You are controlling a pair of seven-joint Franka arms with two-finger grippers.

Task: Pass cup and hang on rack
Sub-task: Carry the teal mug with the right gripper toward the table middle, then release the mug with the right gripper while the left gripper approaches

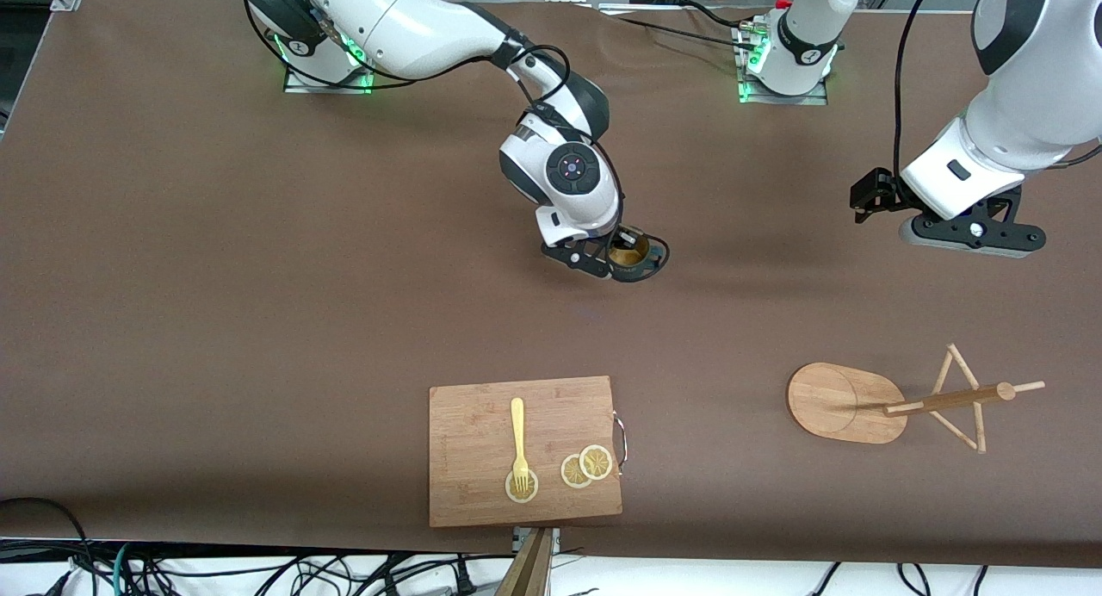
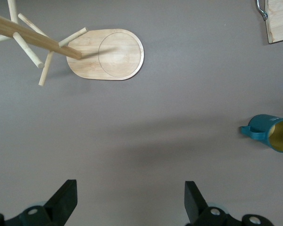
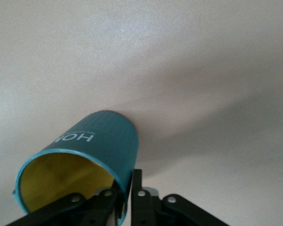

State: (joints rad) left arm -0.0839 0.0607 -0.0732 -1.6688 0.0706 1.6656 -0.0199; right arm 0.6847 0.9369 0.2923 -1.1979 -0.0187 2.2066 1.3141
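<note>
1. Brown matting covers the whole table in the front view, with both arm bases along its upper edge. The cup [image 1: 635, 258] is seen mid-table, upright with its mouth to the ceiling, at the right gripper [image 1: 622, 250], whose fingers straddle the rim wall. The left gripper [image 1: 973, 234] hangs over bare matting toward the left arm's end of the table and is judged to be waiting. The rack [image 1: 848, 403] stands nearer to the front camera than the cup and well apart from it, with no cup on its pegs. A cutting board [image 1: 525, 450] carrying a fork [image 1: 518, 441] and lemon slices [image 1: 585, 468] is not involved.

2. From the left wrist view the left gripper [image 2: 130, 203] is shown with its fingers wide apart and nothing between them. The cup [image 2: 272, 133] is seen on the matting with its handle turned toward the rack [image 2: 106, 54]; its long axis is judged vertical.

3. In the right wrist view the right gripper [image 3: 126, 197] is seen with one finger inside and one outside the cup [image 3: 92, 155], close against the wall. Whether the wall is clamped or just let go cannot be told.

4. Progress is judged early: the cup appears delivered mid-table for the pass; pickup by the left gripper and hanging on a peg remain.
</note>
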